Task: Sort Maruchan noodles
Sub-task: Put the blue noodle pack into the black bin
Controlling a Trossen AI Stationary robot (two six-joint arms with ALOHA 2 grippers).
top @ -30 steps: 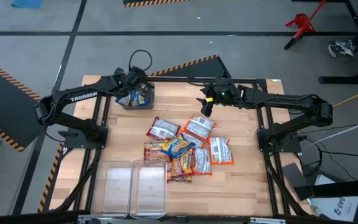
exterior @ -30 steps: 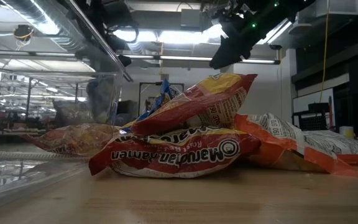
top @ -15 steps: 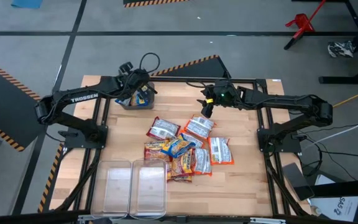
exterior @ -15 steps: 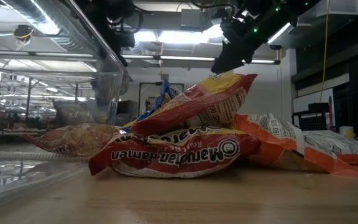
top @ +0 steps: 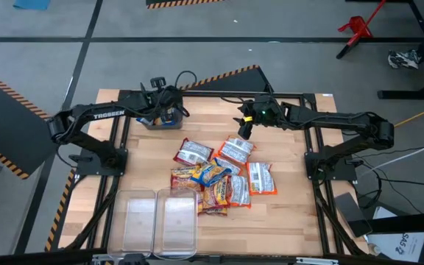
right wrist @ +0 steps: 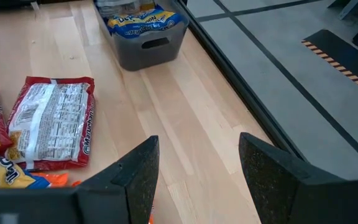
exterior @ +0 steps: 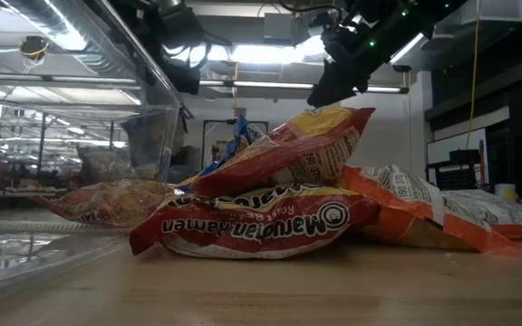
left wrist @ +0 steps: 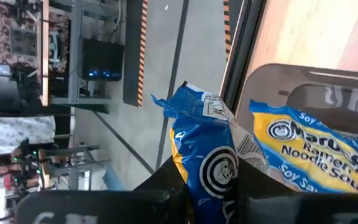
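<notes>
High view looks straight down on a wooden table (top: pixel 285 213) with a loose heap of noodle packets (top: pixel 219 173) at its middle. About nine packets make up the heap, though they overlap so much that the exact count is unsure: roughly four orange-and-white ones, one blue one, and the rest red-and-yellow.

A grey bin (top: pixel 160 118) stands at the far left of the table, half covered by the left arm, so its contents barely show from above. In the right wrist view the same grey bin (right wrist: pixel 143 38) is cut off by the picture's edge, and only blue-and-yellow packets (right wrist: pixel 146 18) show inside it. Two clear bins (top: pixel 160 221) sit side by side at the near edge.

The left claw (top: pixel 169 110) hangs over the grey bin. Its wrist view shows its two dark fingers (left wrist: pixel 160 183) pinched on a blue packet (left wrist: pixel 207 155), with a second blue-and-yellow packet (left wrist: pixel 316 149) lying in the bin just beside it. The fingers are mostly cut off at the frame's edge.

The right claw (top: pixel 244 128) hovers above the far end of the heap, its fingers (right wrist: pixel 135 180) spread apart with nothing between them.

From table height, a red packet (exterior: pixel 252 222) fills the foreground and hides most of the heap behind it; both arms appear only as dark shapes overhead.
</notes>
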